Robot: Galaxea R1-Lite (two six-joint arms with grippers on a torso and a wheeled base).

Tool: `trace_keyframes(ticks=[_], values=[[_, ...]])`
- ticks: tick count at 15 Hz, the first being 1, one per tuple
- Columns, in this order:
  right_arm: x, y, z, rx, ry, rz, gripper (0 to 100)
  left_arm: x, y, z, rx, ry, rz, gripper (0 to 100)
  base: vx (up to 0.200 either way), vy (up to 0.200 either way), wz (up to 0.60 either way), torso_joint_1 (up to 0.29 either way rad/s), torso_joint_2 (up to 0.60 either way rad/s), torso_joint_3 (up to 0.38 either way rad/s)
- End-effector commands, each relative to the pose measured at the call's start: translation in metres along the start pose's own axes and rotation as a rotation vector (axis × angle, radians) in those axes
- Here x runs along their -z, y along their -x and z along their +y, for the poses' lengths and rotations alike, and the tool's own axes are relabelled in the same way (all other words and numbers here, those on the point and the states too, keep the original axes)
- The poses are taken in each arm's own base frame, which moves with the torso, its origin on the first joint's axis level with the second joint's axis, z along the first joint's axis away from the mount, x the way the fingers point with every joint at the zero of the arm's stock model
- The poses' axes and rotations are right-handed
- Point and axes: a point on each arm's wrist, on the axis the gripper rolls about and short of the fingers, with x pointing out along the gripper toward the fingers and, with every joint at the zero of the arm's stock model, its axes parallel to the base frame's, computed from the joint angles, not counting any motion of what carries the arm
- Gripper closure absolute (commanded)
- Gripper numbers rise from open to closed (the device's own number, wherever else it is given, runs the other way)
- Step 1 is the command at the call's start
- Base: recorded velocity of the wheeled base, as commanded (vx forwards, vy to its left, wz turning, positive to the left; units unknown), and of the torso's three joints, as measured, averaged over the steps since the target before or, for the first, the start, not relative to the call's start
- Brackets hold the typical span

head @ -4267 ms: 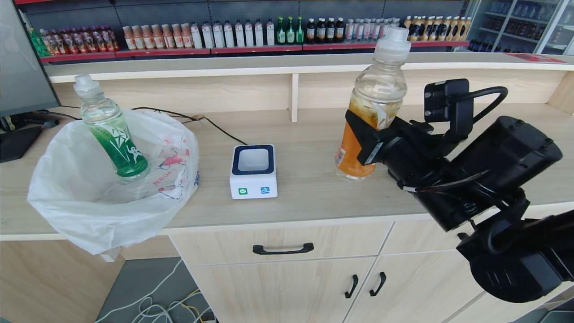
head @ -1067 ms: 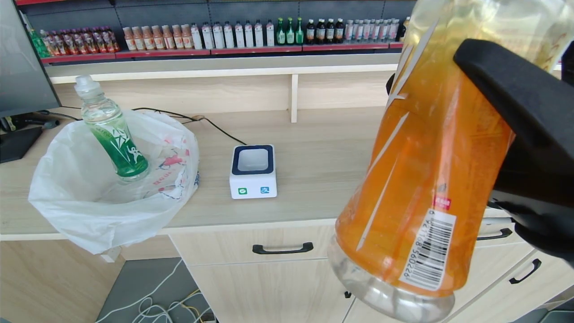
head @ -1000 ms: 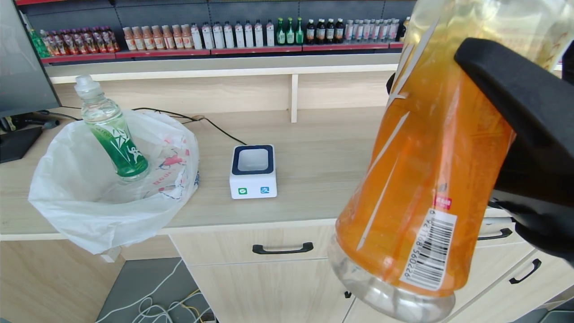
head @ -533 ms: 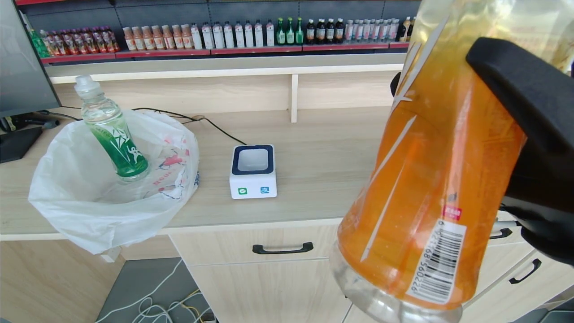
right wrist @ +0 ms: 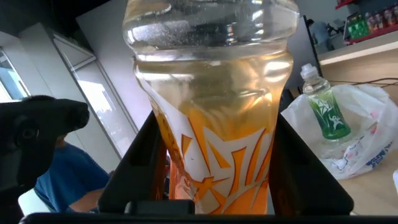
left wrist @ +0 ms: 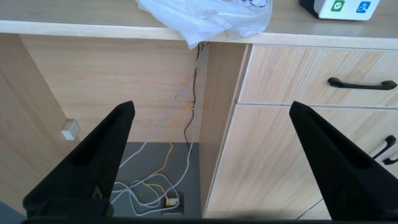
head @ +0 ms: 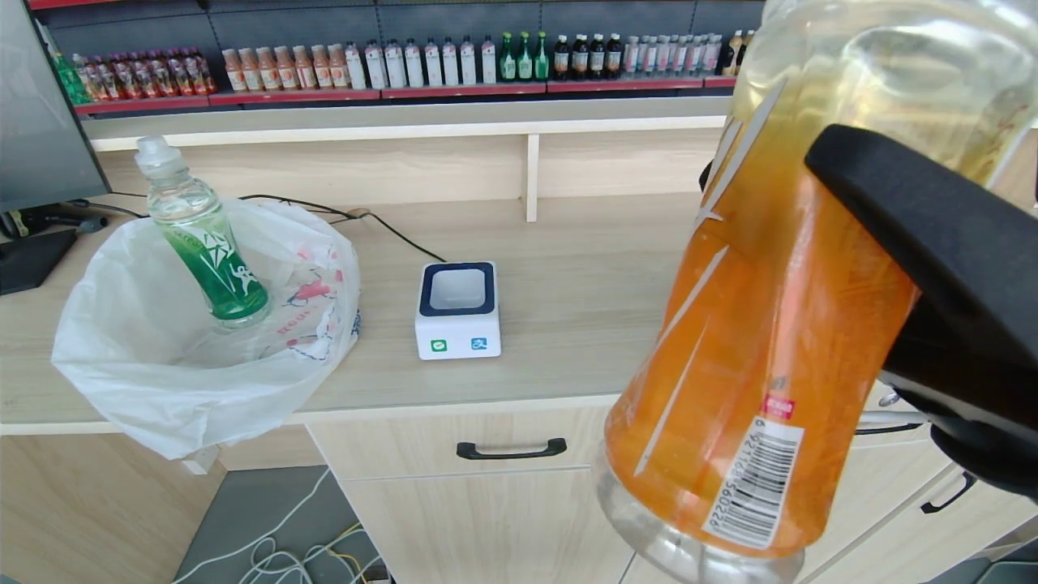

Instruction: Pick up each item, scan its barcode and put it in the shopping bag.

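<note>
- Orange drink fills the lower part of a clear plastic bottle (head: 770, 341), ribbed and waisted, with white slashes on its orange label.
- The bottle is held up off the tabletop (head: 568, 284), tilted, its clear rounded base nearest the head camera; a white barcode (head: 754, 483) sits low on the label.
- The right claw (right wrist: 217, 186) is clamped on the bottle's middle, one matte black finger on either side.
- A small white box scanner (head: 458, 310) with a dark blue rim stands on the pale wood-grain tabletop.
- A crinkled white plastic shopping bag (head: 146, 357) lies open beside it, with a green-labelled bottle (head: 207, 243) leaning inside.
- The left claw (left wrist: 211, 109) hangs spread wide and empty before the cabinet fronts.
</note>
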Motion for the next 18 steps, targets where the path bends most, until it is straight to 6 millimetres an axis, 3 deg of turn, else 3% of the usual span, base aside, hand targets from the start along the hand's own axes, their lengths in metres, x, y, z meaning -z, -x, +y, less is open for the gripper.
trace_keyframes(ticks=[1,7,11,14,18], values=[[0.008,0.002,-0.006,0.042,0.016,0.012,100,0.0,0.0,0.0,0.0,0.0,0.0,0,0.0,0.0,0.0,0.0,0.0,0.0],[0.035,-0.001,-0.038,0.431,0.274,0.0,100,0.0,0.0,0.0,0.0,0.0,0.0,0,0.0,0.0,0.0,0.0,0.0,0.0],[0.045,-0.009,-0.049,0.646,0.457,-0.023,100,0.0,0.0,0.0,0.0,0.0,0.0,0,0.0,0.0,0.0,0.0,0.0,0.0],[0.046,-0.018,-0.058,0.764,0.537,-0.055,100,0.0,0.0,0.0,0.0,0.0,0.001,0,0.0,0.0,0.0,0.0,0.0,0.0],[0.048,-0.015,-0.072,0.828,0.591,-0.034,100,0.0,0.0,0.0,0.0,0.0,0.0,0,0.0,0.0,0.0,0.0,0.0,0.0]])
